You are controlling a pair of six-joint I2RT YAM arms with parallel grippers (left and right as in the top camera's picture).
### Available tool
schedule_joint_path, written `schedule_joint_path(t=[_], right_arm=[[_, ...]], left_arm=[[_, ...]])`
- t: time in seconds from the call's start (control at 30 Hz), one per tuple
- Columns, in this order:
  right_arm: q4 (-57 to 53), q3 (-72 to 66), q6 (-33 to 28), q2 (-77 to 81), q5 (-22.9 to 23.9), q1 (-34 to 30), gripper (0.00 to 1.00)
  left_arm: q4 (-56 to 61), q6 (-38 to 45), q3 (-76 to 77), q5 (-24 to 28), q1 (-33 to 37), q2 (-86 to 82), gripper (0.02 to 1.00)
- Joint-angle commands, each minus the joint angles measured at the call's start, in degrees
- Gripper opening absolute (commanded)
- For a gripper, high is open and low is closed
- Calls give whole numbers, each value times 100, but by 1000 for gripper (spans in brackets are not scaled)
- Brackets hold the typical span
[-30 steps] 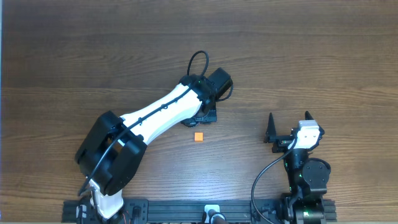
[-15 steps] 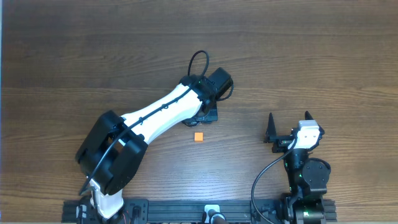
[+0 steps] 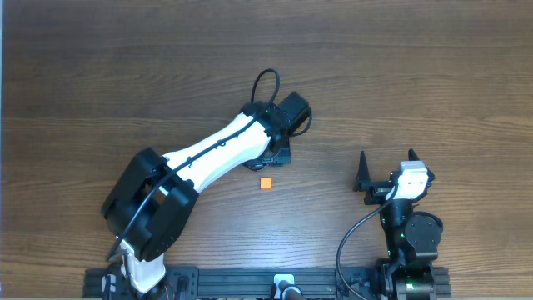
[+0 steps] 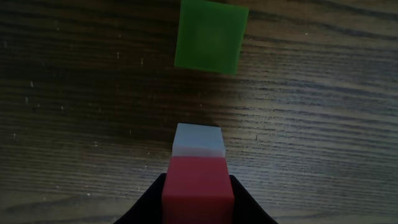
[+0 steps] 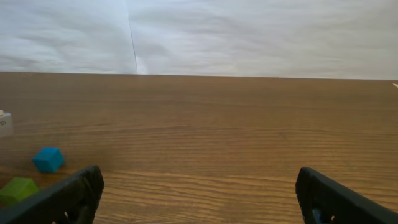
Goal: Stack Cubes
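My left gripper [image 4: 198, 202] is shut on a red cube [image 4: 198, 179]. A white cube [image 4: 199, 140] shows just past the red one, touching it or right beneath it; I cannot tell which. Farther out on the wood lies a green cube [image 4: 211, 35]. In the top view the left gripper [image 3: 274, 155] is at the table's middle, and an orange cube [image 3: 266, 183] lies just in front of it. My right gripper [image 3: 386, 172] stands open near its base with nothing in it. Its wrist view shows a blue cube [image 5: 48, 158] and the green cube [image 5: 18, 188] far off to one side.
The brown wooden table [image 3: 433, 75] has wide free room at the back and on both sides. A pale wall [image 5: 249, 37] stands beyond the table's far edge in the right wrist view.
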Motion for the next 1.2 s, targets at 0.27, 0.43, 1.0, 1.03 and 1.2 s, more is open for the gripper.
schedule_joint_path(t=[0.27, 0.43, 1.0, 1.03, 1.2], right_arm=[[13, -44, 15, -59, -66, 37, 991], [13, -44, 15, -59, -66, 37, 993], [13, -44, 15, -59, -66, 37, 993], [13, -44, 15, -59, -66, 37, 991], [13, -44, 15, -59, -66, 37, 991]], left_arm=[[17, 81, -61, -39, 57, 107, 137], [24, 81, -63, -55, 57, 107, 145], [125, 61, -140, -136, 61, 107, 141], [127, 61, -140, -138, 61, 107, 141], [131, 61, -140, -138, 61, 107, 139]])
